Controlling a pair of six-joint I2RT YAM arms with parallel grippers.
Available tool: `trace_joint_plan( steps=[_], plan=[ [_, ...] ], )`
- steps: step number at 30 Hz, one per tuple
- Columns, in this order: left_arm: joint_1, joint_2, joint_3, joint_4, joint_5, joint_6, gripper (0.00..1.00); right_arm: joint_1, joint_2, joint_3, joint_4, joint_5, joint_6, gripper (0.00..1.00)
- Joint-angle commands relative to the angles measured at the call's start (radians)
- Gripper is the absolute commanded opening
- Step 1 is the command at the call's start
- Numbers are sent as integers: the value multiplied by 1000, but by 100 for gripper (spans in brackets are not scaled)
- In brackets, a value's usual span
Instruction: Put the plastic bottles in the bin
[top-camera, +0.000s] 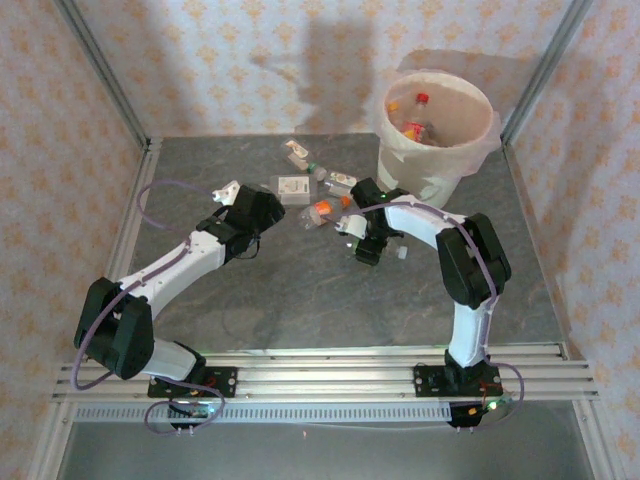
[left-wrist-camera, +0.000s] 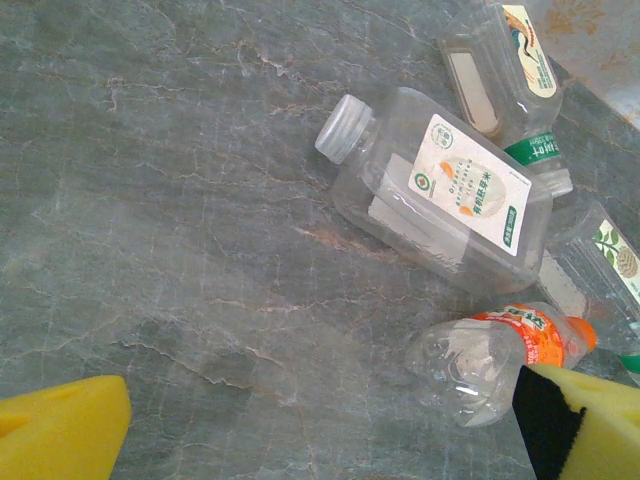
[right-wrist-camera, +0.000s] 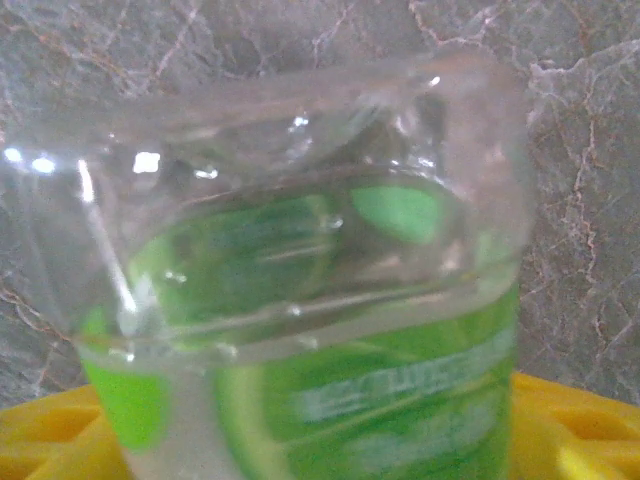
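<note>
Several plastic bottles lie in a loose group on the grey table: a flat white-capped one (left-wrist-camera: 440, 190) (top-camera: 292, 187), an orange-labelled one (left-wrist-camera: 500, 355) (top-camera: 322, 212), one with a green band (left-wrist-camera: 510, 70) and one at the view's right edge (left-wrist-camera: 600, 260). My left gripper (left-wrist-camera: 320, 445) (top-camera: 255, 212) hangs open just left of them, with bare table between its yellow pads (left-wrist-camera: 60, 430). A clear green-labelled bottle (right-wrist-camera: 320, 330) fills the right wrist view, and my right gripper (right-wrist-camera: 320, 440) (top-camera: 362, 240) is closing its pads around the bottle. The bin (top-camera: 480, 145) stands at the far right with bottles (top-camera: 420, 125) inside.
A small white cap (top-camera: 402, 252) lies just right of my right gripper. Patterned walls with metal posts (top-camera: 105, 80) close in the table on three sides. Open grey tabletop (top-camera: 300, 300) stretches between the arms and the near rail.
</note>
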Motion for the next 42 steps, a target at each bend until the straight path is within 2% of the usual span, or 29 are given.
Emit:
trace_joint_plan(
  steps=[1, 6, 10, 13, 20, 25, 27, 30, 34, 39, 42],
  plan=[
    [6, 1, 4, -22, -25, -8, 100, 1, -2, -3, -30, -22, 2, 69],
    [5, 2, 6, -29, -39, -12, 100, -1, -87, -50, 1, -47, 34, 61],
    [6, 8, 4, -21, -41, -12, 100, -28, -123, -26, -39, -101, 128, 49],
    [5, 20, 15, -26, -36, -13, 100, -31, -159, -49, -28, -88, 158, 46],
    [6, 41, 27, -6, 10, -8, 100, -39, -307, -144, 109, -179, 252, 38],
    [7, 40, 31, 5, 30, -17, 100, -42, -403, -217, 231, -208, 323, 36],
    [7, 32, 36, 5, 39, -17, 100, -45, -436, -235, 276, -224, 392, 37],
    [9, 17, 40, 7, 36, -24, 100, -52, -486, -289, 415, -314, 521, 36],
    [11, -1, 49, 4, 33, -28, 100, -56, -547, -339, 587, -325, 655, 34],
    [14, -16, 54, -13, 26, -24, 100, -99, -617, -309, 687, -282, 778, 34],
    [13, -23, 47, -20, 17, -28, 100, -158, -635, -258, 736, -327, 872, 34]
  ],
)
